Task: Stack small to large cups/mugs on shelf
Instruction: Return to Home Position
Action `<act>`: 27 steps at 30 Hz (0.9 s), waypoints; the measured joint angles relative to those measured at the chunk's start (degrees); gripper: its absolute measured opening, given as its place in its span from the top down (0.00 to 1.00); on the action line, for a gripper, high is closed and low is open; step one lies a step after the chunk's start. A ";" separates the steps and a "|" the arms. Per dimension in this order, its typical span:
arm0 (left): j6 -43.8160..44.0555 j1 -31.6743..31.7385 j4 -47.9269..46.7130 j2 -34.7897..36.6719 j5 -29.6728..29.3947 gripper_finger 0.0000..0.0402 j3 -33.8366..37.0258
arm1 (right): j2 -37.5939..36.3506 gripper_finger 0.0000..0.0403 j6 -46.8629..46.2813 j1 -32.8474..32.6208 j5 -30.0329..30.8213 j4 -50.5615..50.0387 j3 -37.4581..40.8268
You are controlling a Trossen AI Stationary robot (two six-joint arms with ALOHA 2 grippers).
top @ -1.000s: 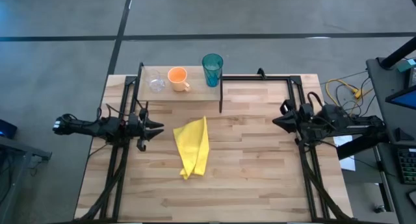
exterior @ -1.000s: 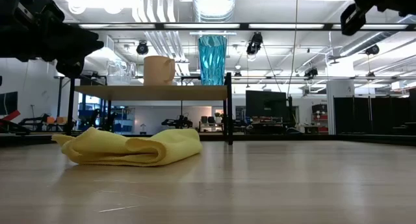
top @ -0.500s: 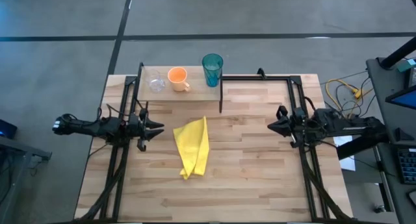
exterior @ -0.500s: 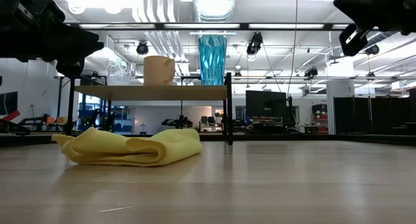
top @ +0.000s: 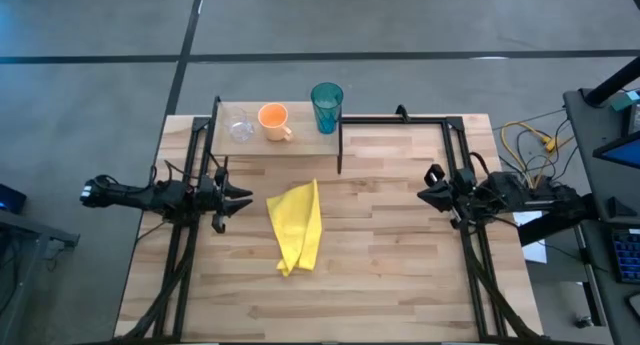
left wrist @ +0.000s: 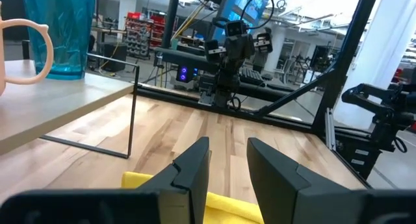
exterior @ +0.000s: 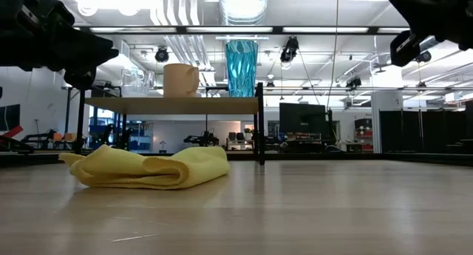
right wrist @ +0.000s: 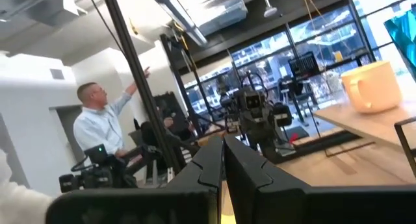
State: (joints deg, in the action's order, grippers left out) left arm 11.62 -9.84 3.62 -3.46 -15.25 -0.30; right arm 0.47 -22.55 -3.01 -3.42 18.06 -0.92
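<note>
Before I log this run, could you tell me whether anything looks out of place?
Only the yellow cloth, lying crumpled on the tabletop. The clear glass, orange mug and teal tumbler stand upright on the shelf.

shelf [top: 300, 135]: clear glass [top: 240, 127], orange mug [top: 273, 118], teal tumbler [top: 326, 107] in row | yellow cloth [top: 297, 227]: on tabletop [top: 400, 255]

The mug [top: 273, 117] is orange, tumbler [top: 326, 107] teal, cloth [top: 297, 228] yellow.
</note>
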 joint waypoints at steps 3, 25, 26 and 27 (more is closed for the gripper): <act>0.00 0.02 0.11 -0.02 0.00 0.77 0.00 | -0.44 0.98 1.24 0.00 0.03 0.74 0.42; -0.02 0.02 0.35 -0.74 0.01 0.77 0.04 | -0.33 0.98 -1.51 0.00 0.46 -14.45 0.40; -0.01 0.02 0.35 -0.74 0.00 0.77 0.04 | -0.33 0.98 -2.68 0.02 0.47 -17.10 0.40; -0.01 0.02 0.35 -0.76 0.02 0.77 0.04 | -0.07 0.98 -3.30 0.02 0.84 -18.06 0.22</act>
State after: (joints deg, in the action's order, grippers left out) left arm 11.60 -9.82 3.97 -4.23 -15.22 -0.25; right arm 0.40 -25.85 -2.98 -2.58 0.00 -0.69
